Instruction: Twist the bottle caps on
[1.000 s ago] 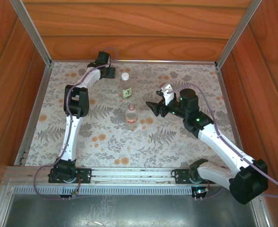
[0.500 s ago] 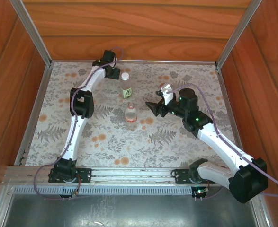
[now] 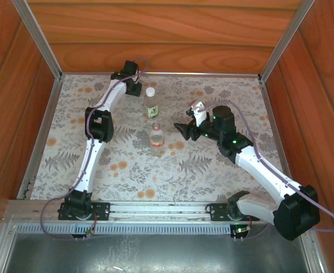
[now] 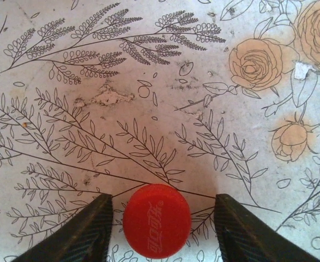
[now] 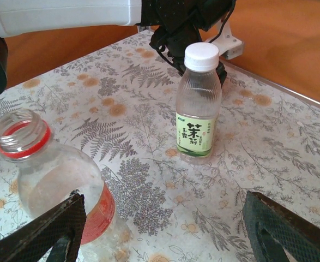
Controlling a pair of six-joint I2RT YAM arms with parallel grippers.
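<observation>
Holds the left claw (image 4: 164, 201) open astride the red cap (image 4: 156, 220), a slim gap at either finger, nothing pinched. Has that cap lying flat on the counter (image 3: 212, 170), lettering up, just behind and left of the tall bottle (image 5: 198, 103). Carries the white cap (image 5: 201, 56) on the tall bottle. Spreads the right claw (image 5: 165, 199) wide, gripping nothing, nearer than and right of the tall bottle. Stands the short bottle (image 5: 50, 174), neck bare, just nearer than the tall bottle, by one right finger; touching or not, cannot tell.

white-capped bottle (image 5: 198, 112), open red-banded bottle (image 5: 52, 170) nearer
</observation>
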